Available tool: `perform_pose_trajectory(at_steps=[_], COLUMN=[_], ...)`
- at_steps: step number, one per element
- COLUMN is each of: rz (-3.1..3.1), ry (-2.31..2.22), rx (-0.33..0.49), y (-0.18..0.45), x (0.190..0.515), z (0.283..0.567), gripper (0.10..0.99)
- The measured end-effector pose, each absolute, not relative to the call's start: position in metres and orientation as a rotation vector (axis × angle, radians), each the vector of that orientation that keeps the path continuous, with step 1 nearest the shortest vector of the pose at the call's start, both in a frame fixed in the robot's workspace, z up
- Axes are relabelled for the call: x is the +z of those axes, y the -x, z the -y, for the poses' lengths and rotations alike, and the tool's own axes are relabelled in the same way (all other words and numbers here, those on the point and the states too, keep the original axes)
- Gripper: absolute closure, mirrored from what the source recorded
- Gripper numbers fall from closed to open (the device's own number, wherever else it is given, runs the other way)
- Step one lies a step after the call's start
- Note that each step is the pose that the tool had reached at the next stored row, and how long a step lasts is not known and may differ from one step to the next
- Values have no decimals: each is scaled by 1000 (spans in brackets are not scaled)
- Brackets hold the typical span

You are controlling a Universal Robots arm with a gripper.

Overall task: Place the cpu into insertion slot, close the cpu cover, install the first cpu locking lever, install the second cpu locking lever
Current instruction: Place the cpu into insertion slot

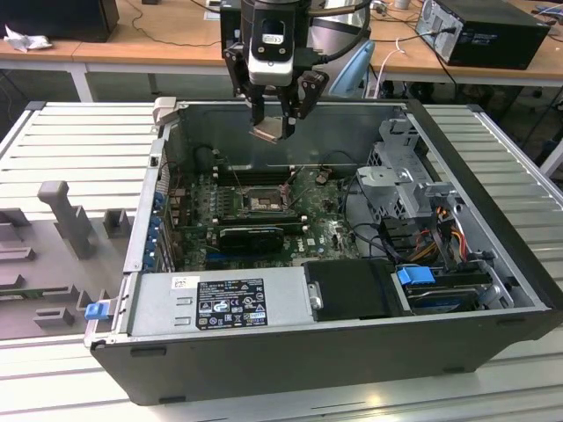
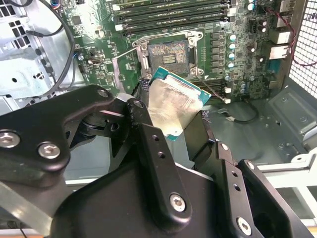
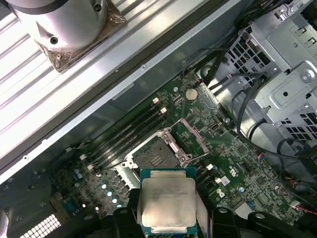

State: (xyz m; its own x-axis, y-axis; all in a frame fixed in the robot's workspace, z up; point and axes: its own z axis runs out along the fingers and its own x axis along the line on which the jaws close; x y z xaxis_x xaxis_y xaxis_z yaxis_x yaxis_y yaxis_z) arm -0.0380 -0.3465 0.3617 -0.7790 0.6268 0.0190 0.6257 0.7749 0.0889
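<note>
Metal of a dull silvery grey tops the small flat square cpu [image 1: 271,132] [image 2: 173,106] [image 3: 167,203], and a thin green rim of its base plate shows along the edges in both wrist views. It hangs in the air, tilted rather than level, above the open top of the dark grey metal computer case [image 1: 290,352] and well above the board inside. The black gripper [image 1: 277,123] [image 2: 173,124] [image 3: 168,213] has it clamped, its fingers [image 2: 148,144] spread wide against two opposite edges of the chip. Below lies the small square insertion slot [image 1: 261,203] [image 2: 168,53] [image 3: 153,157], its dark grey centre bare inside a silver metal border. The thin square metal cpu cover [image 3: 182,151] stands swung up beside it, its window showing board behind, so the socket is uncovered from above. Long black memory slots [image 2: 171,10] [image 3: 129,136] run just beside the socket on the green motherboard [image 1: 325,233]. A perforated silver drive cage [image 1: 396,176] with black cables [image 1: 369,233] around it crowds the exterior view's right, and a grey box power supply [image 1: 220,303] lines the near wall. The arm comes straight down from above in the exterior view, wrist upright, gripper pointing downward near the case's far wall.
</note>
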Motion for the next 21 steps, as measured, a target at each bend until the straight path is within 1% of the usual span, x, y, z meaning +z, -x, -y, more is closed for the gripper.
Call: perform_pose_trajectory(at_steps=[21], rz=[-2830], ry=[-1310], rx=[138], y=[38], x=[360], z=[347], gripper=[561])
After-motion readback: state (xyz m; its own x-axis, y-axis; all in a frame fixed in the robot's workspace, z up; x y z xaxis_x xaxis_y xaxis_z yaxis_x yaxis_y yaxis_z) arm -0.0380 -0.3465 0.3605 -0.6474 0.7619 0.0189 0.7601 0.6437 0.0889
